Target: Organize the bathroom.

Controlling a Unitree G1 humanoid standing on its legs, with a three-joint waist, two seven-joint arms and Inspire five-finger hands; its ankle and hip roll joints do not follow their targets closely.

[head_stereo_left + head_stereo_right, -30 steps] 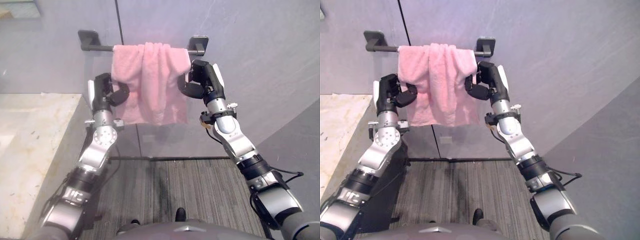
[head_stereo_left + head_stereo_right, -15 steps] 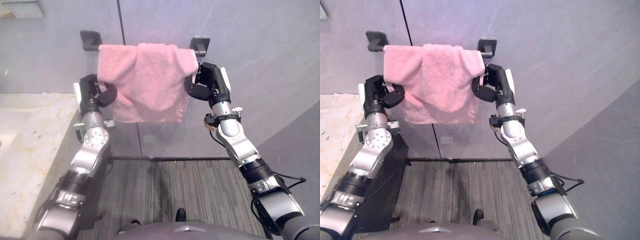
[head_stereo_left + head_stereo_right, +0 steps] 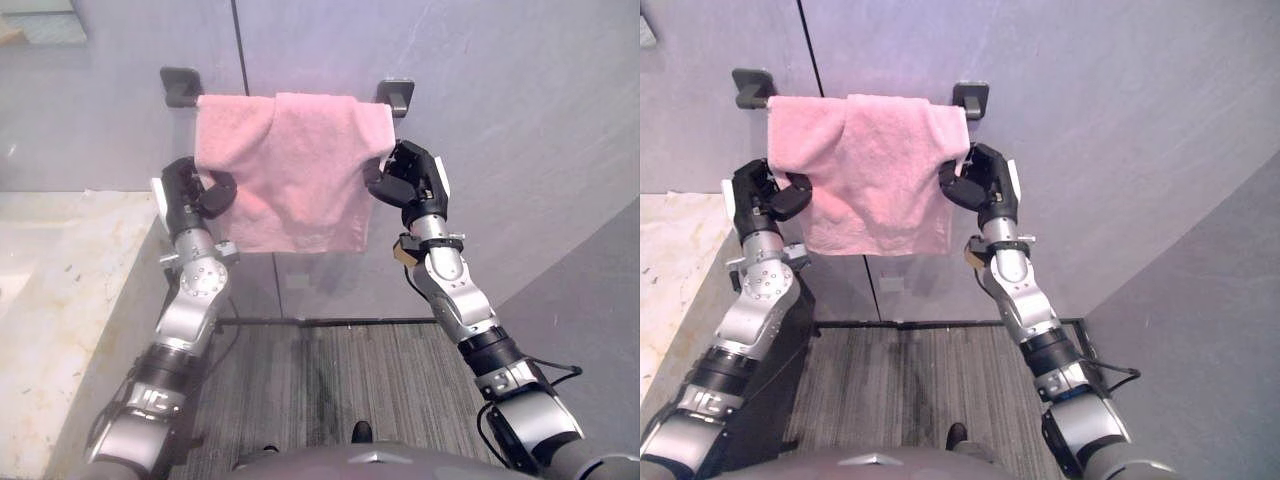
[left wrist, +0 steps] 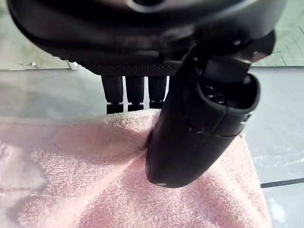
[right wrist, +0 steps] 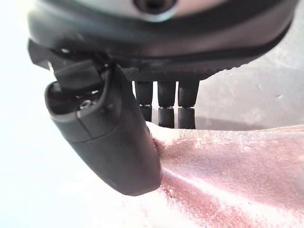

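Left eye view: fluffy pink towel [image 3: 290, 165] drapes over dark wall rail [image 3: 181, 85]; left hand [image 3: 192, 190] and right hand [image 3: 405, 176] pinch its side edges, beside marbled worktop [image 3: 60, 300].

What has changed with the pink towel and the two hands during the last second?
The pink towel, bunched near the middle of the rail a second ago, now hangs spread along it. The left hand pulled its edge leftward; the right hand shifted a little. Both hands still pinch the towel's side edges, and it still hangs over the rail.
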